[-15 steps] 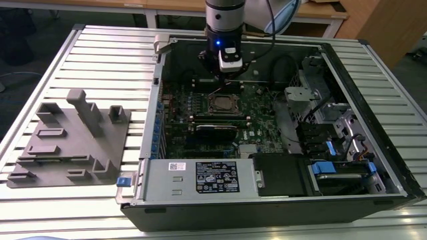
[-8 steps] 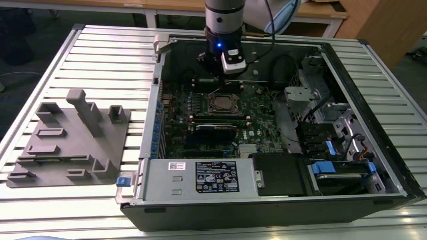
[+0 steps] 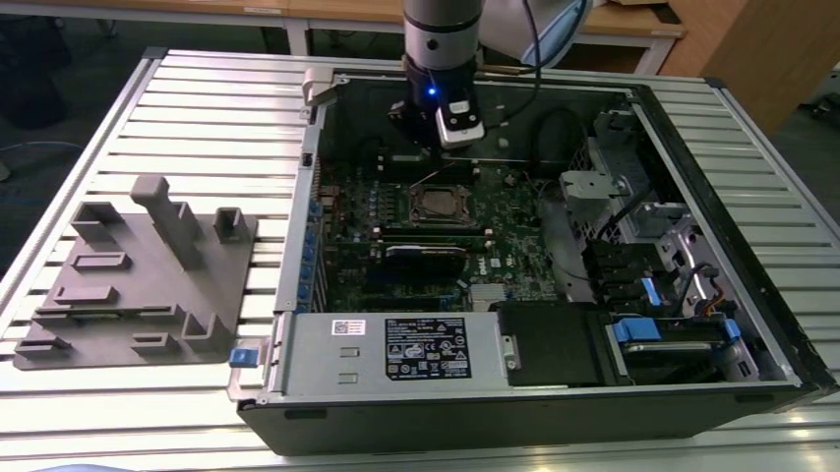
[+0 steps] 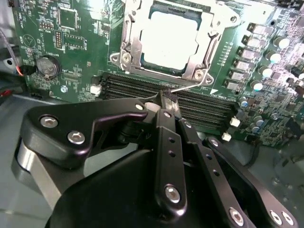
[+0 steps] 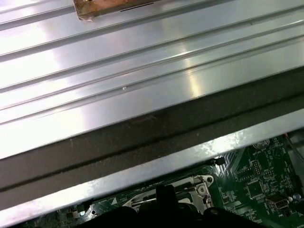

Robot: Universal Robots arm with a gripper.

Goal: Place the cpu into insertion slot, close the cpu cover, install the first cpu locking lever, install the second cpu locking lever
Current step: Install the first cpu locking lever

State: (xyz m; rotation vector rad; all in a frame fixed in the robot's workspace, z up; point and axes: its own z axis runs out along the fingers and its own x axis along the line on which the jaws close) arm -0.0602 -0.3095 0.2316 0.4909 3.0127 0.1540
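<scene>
Second wrist view: hand (image 4: 167,100), fingers together, touches the locking lever (image 4: 190,86) beside the cpu cover (image 4: 130,45); it could slip off.

We see a ribbed metal table (image 5: 142,71) beyond the dark case wall (image 5: 156,130). A green motherboard (image 5: 256,180) lies inside the case. The dark gripper (image 5: 164,194) stands at the socket's metal frame (image 5: 197,183).

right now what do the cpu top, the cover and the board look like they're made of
cpu: dull grey metal top, a matte, even sheen.
cover: thin silver metal frame, probably steel, with bright glints on its edges.
board: green, likely lacquered circuit laminate, showing fine traces and soldered parts.
</scene>
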